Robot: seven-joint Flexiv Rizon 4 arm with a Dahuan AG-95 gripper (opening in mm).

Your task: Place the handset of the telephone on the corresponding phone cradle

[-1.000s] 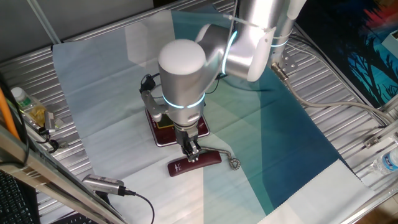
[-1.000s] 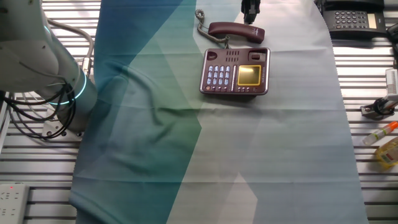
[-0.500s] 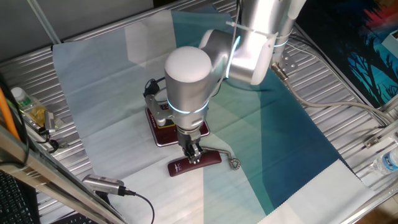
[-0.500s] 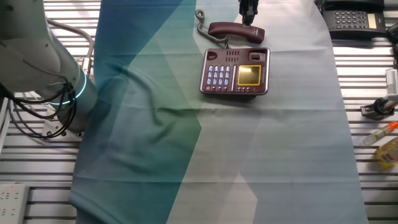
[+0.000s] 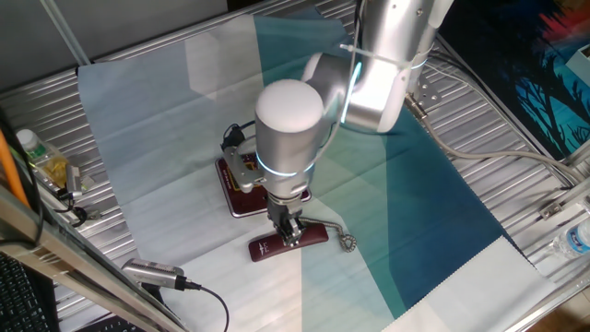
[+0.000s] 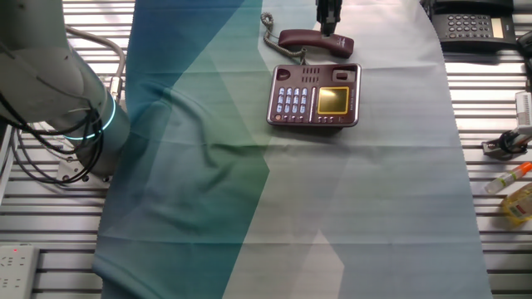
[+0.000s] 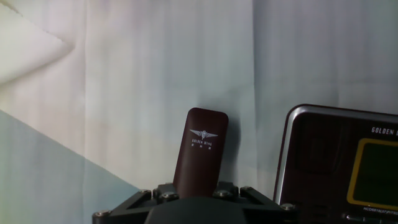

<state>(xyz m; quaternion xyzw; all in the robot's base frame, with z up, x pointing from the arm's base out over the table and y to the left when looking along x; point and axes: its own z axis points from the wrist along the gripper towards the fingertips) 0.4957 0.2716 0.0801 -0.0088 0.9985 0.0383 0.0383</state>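
Observation:
The dark-red handset [image 5: 267, 247] lies flat on the cloth, just off the telephone [image 5: 241, 195] and parallel to its near edge. In the other fixed view the handset [image 6: 303, 40] lies above the telephone [image 6: 314, 95], whose phone cradle [image 6: 316, 75] is the empty strip facing it. The silvery cord [image 5: 346, 238] curls off the handset's right end. My gripper [image 5: 294, 235] points down over the handset's middle, fingers still above it and apparently open. In the hand view the handset [image 7: 202, 149] runs out from under the hand, with the telephone [image 7: 336, 168] at right.
A grey cylindrical device with a black cable [image 5: 152, 274] lies at the front left. Bottles [image 5: 41, 157] stand at the left edge and another bottle [image 5: 573, 242] at the right. A black phone [image 6: 470, 25] and a marker [image 6: 507, 177] sit on the metal slats.
My arm and gripper have shifted a little along the handset toward its cord end. The handset and telephone have not moved.

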